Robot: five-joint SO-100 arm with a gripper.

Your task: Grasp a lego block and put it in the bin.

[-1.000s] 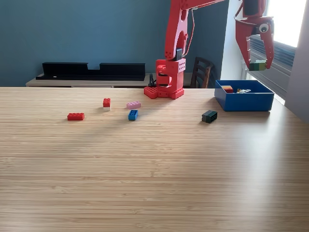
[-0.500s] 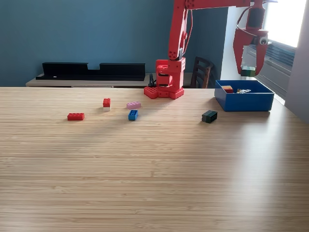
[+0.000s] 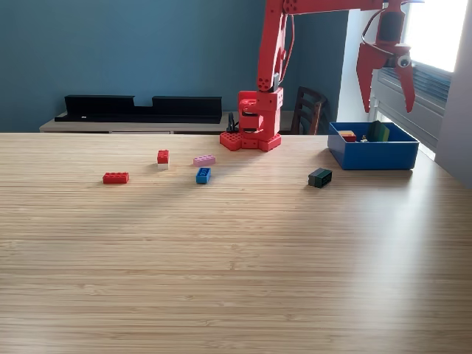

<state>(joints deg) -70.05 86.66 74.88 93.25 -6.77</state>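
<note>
Exterior view | red gripper (image 3: 386, 87) hangs above the blue bin (image 3: 372, 155), fingers spread, holding nothing | green block (image 3: 380, 132) lies inside | next: reach for the dark green block (image 3: 319, 177)

Sharp, daylit, window (image 3: 442, 29) glare upper right

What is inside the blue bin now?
Inside the blue bin, a green block and a red-orange block show above the rim. The front wall hides the floor.
</note>
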